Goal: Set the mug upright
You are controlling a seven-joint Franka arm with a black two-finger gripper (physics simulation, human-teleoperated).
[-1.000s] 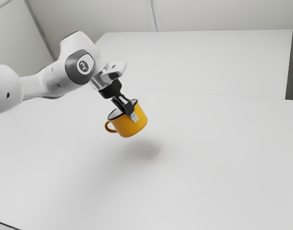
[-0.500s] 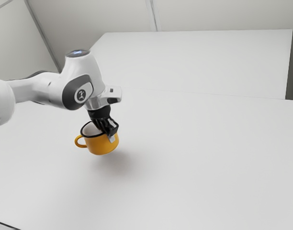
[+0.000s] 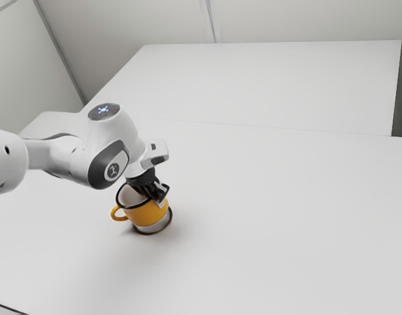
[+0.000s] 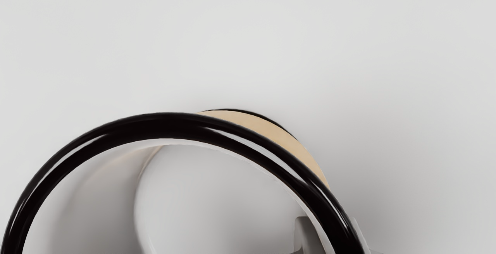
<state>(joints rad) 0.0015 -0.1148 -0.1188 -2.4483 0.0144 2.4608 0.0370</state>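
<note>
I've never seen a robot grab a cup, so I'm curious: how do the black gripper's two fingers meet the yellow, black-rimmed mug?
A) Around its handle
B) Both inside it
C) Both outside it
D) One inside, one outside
D: the black gripper has one finger inside the yellow mug and the other outside, across its black rim.

The rounded white arm has grey trim and blue lights.

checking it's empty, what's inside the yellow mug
Inside the mug, I see pale wall and bare floor, and the gripper has one finger in there. That finger covers a bit of the interior, so I can't see that part.
</note>
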